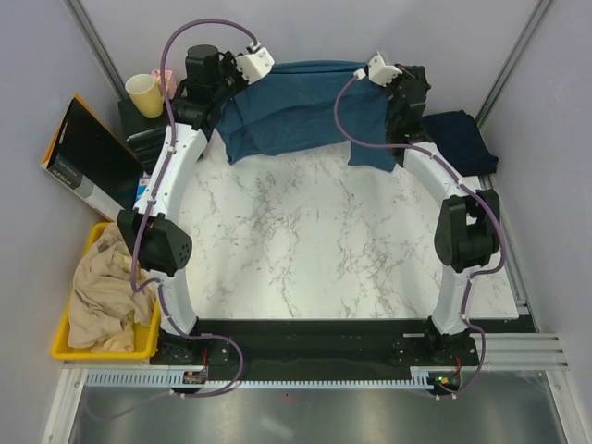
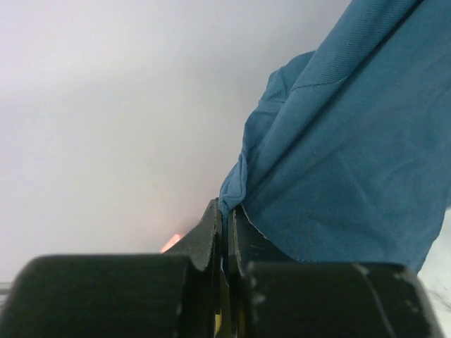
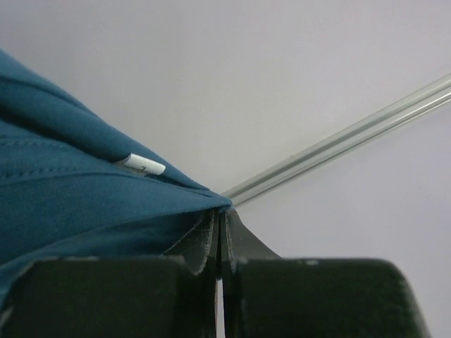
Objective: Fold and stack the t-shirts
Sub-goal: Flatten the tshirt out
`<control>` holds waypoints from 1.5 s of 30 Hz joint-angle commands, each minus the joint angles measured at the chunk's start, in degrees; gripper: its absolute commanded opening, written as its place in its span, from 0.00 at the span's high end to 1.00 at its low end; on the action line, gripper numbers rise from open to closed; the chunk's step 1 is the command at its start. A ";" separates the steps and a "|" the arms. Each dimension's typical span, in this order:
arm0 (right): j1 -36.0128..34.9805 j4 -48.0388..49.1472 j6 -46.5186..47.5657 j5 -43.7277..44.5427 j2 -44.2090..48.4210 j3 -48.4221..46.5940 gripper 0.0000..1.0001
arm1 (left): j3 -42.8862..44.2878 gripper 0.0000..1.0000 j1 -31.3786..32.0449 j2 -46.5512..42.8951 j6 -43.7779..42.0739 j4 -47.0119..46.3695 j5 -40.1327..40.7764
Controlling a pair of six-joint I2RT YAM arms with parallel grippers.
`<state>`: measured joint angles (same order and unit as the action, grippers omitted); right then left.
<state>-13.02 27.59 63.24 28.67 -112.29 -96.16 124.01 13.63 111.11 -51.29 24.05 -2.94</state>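
Top external: soft, creased steel-blue t-shirt (image 1: 296,111) sags betw. left hand (image 2: 225,213) & right hand (image 3: 219,220) (both clamped on its edge).

We log two matching arms. The left arm (image 1: 176,157) and right arm (image 1: 435,171) are each made of white curved tubular links joined by bulky black joint housings (image 1: 157,242). A thin mauve cable (image 1: 208,28) loops along each arm. Small boards with red-orange lights (image 1: 194,376) sit at the bases. White angular camera housings (image 1: 254,63) cap the wrists. On the left gripper (image 2: 225,206) and right gripper (image 3: 220,213) we see matte black wedge fingers on blocky black carriers, flecked with white chips.
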 commanded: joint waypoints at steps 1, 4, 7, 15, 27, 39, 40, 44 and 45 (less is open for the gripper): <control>3.61 6.77 0.48 5.44 0.31 -9.31 1.00 | 4.58 0.98 -2.82 -3.27 -7.51 -18.33 9.53; 3.61 3.62 -0.48 4.39 3.46 -6.25 1.00 | 2.74 0.98 -2.82 -6.24 -5.50 -17.21 8.31; 3.79 -3.67 -2.60 2.11 8.99 3.23 1.00 | -5.24 0.98 -2.73 -11.25 -3.30 -13.52 4.80; 3.70 -25.71 -1.64 -10.46 18.16 29.77 1.00 | -32.75 0.98 -0.89 -18.04 2.24 14.06 -17.87; 4.14 -48.49 4.52 -13.90 21.58 36.05 0.18 | -46.06 0.69 8.61 -20.84 3.04 29.64 -30.28; 2.31 -83.69 5.93 -26.19 26.24 18.93 0.08 | -41.99 0.62 5.72 -26.46 6.80 32.77 -24.25; 1.16 -86.63 5.40 -27.51 26.25 17.60 0.08 | -45.14 0.63 5.10 -27.08 7.51 31.24 -22.48; -9.20 -91.76 -1.35 -32.09 26.95 17.14 0.10 | -53.04 0.64 1.15 -30.33 9.18 22.64 -13.61; -14.01 -90.10 -3.28 -33.31 27.21 18.89 0.11 | -54.30 0.64 -0.60 -30.43 9.54 20.96 -12.45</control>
<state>-15.70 -53.82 65.93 3.90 -87.24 -77.87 75.92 17.30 82.70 -45.84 53.80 -24.75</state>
